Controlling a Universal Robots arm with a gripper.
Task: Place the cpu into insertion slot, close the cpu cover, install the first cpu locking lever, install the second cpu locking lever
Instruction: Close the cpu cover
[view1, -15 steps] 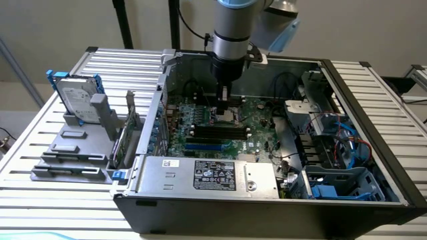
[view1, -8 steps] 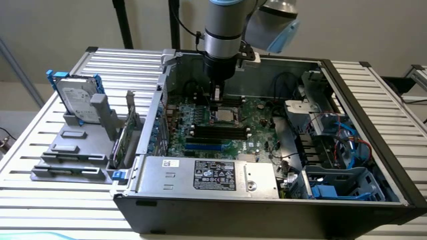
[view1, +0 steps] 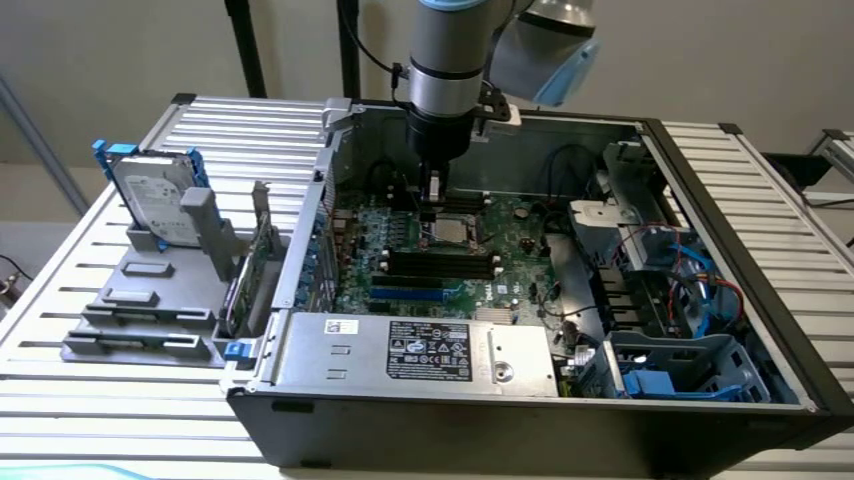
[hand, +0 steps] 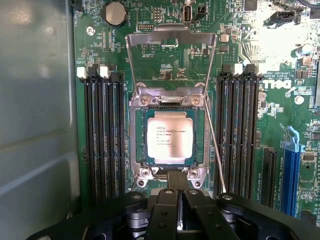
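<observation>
We found the cpu (hand: 170, 136) seated in the insertion slot (hand: 134, 141) near the exterior view's centre, the cpu cover (hand: 170, 37) swung open, a locking lever (hand: 215, 150) seemingly unlatched, and our claw (hand: 176, 182) pinched together, empty, beside the slot.

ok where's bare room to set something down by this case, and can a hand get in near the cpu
Bare table slats: on the exterior view's right of the case, and in front of the grey tray. Inside is crowded: gripper close by the cpu, memory slots flanking it, cables filling that same right end.
</observation>
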